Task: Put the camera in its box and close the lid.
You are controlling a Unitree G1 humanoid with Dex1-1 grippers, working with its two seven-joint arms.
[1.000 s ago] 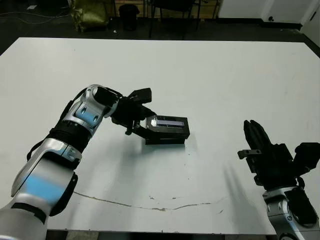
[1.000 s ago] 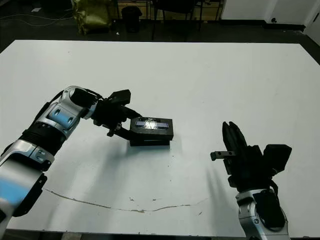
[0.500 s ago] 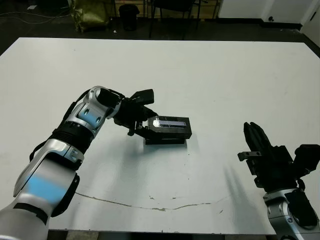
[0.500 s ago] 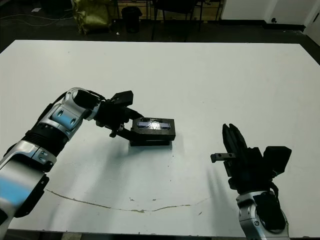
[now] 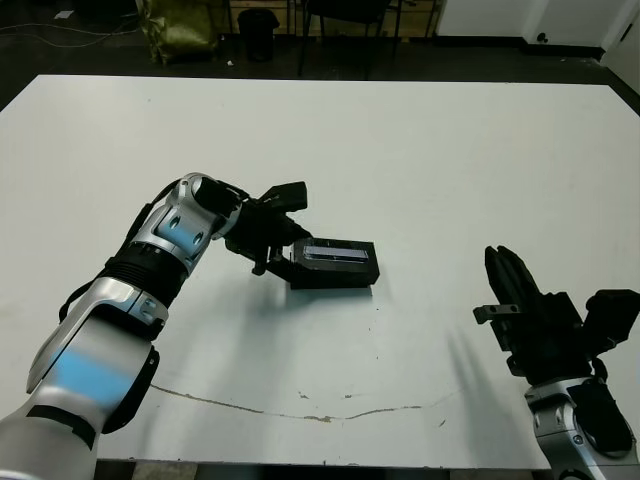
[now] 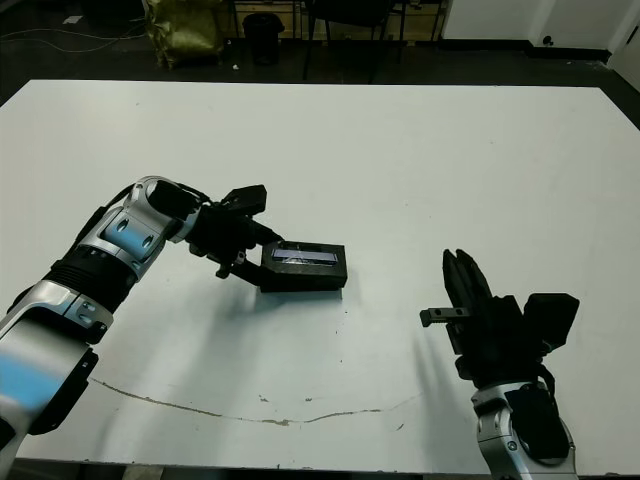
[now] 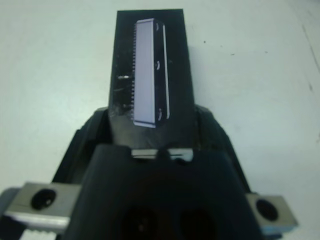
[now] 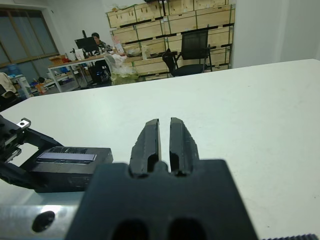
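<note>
Lid (image 5: 336, 254), seated flat on the box (image 5: 332, 277) at frame centre, is pinched at its short end by the left hand (image 5: 281, 250). Rigid and light, probably. Right hand (image 5: 508, 272): pressed together, idle, lower right.

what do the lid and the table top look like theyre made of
The lid looks like matte black card or plastic, hard to say which; its silvery strip is part of a printed picture of a device. The table seems a white laminate or painted board: smooth, with scuffs and a thin dark line near the front edge.
</note>
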